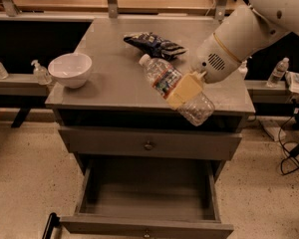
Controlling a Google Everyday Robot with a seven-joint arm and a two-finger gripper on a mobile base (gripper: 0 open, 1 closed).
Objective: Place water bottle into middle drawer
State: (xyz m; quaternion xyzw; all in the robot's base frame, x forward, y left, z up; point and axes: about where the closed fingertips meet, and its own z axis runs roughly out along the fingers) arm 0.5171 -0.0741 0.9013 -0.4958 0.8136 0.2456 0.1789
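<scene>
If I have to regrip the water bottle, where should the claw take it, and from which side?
Mid-body, just below the label, squeezing across the round barrel from the picture's right. The claw, over the front edge of the cabinet, is shut on the water bottle there; cap tilted up-left.

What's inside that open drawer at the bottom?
Only a bare grey floor shows in the open drawer; its back part is hidden under the closed drawer above. The hand holds the bottle higher up, over the cabinet top near its front edge.
</scene>
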